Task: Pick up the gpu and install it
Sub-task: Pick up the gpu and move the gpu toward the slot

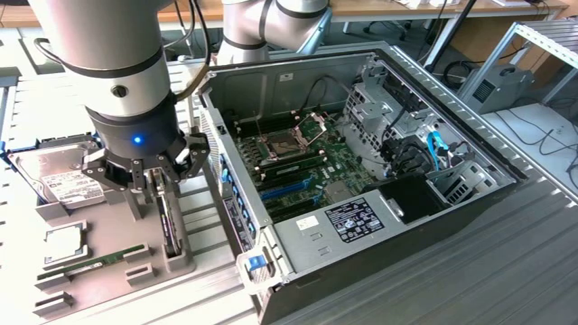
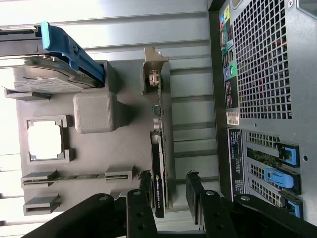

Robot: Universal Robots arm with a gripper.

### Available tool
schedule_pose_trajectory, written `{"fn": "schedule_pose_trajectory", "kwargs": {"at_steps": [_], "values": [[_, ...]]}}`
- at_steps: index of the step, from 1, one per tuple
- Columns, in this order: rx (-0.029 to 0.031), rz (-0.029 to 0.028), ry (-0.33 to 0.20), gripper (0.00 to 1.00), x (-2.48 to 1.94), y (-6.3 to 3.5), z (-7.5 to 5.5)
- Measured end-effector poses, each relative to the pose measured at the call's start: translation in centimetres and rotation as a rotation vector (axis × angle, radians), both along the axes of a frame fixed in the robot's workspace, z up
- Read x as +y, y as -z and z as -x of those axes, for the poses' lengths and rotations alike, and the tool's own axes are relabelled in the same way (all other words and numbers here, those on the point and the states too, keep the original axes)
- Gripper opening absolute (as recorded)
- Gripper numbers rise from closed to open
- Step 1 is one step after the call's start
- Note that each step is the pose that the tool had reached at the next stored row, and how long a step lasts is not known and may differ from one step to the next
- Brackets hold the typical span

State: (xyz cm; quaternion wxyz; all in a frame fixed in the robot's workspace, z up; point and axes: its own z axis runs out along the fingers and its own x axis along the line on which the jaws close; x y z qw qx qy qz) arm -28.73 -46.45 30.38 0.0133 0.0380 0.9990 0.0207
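Two black fingers (image 2: 143,198) of the gripper (image 2: 168,181) fill the near part of the wrist view. They are spread part of the way and have hold of nothing. Between them, seen along their length, runs the gpu (image 2: 159,168), a slim dark card standing on its long edge in a slot of a grey tray (image 2: 94,148). The slot follows the tray's edge that faces the computer case (image 2: 267,99). The card's silvery bracket (image 2: 154,64) is at the end towards the hard drive (image 2: 44,79), and the fingers line up with the opposite end. Whether either finger touches the card I cannot tell. In the exterior view the gripper (image 1: 149,186) hangs over the tray (image 1: 108,237), directly above the gpu (image 1: 166,220), with the arm rising straight up from it. On the same tray, the hard drive (image 1: 63,179) sits at the far corner on the exterior view's left, with a blue rail (image 2: 69,49) along its side. A square processor chip (image 1: 65,244) lies in a frame near the middle of the outer edge. A narrow green memory stick (image 1: 91,263) rests in two clips near the tray's near end. The tray is on a ribbed metal bench (image 1: 505,257), just beside the case (image 1: 361,169). The case lies on its side with its panel off, and the motherboard (image 1: 307,156) is exposed inside.
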Motion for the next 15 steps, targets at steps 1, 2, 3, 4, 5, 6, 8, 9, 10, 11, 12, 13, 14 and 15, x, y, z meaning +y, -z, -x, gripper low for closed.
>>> {"fn": "schedule_pose_trajectory", "kwargs": {"at_steps": [1, 2, 3, 4, 5, 6, 8, 9, 10, 11, 12, 13, 14, 15], "values": [[0.0000, 0.0000, 0.000, 0.42, 0.00, 0.02, 0.00], [-0.0001, -0.0001, 0.000, 0.42, 0.00, 0.05, 0.00], [0.0000, -0.0001, 0.000, 0.42, 0.00, 0.08, 0.01], [0.0000, 0.0000, 0.000, 0.42, 0.00, 0.10, 0.01], [-0.0001, -0.0001, 0.000, 0.42, 0.00, 0.13, 0.01], [-0.0001, -0.0001, 0.000, 0.42, 0.00, 0.17, 0.01], [-0.0001, -0.0001, 0.000, 0.42, 0.00, 0.27, 0.03], [0.0000, 0.0000, 0.000, 0.42, 0.00, 0.30, 0.04], [0.0000, 0.0000, 0.000, 0.42, 0.00, 0.35, 0.05], [-0.0001, -0.0001, 0.000, 0.42, 0.00, 0.40, 0.05], [-0.0001, -0.0001, 0.000, 0.42, 0.00, 0.47, 0.05], [0.0000, 0.0000, 0.000, 0.42, 0.00, 0.58, 0.06], [-0.0001, -0.0001, 0.000, 0.42, 0.00, 0.70, 0.05], [-0.0001, -0.0001, 0.000, 0.42, 0.00, 0.81, 0.06]]}}
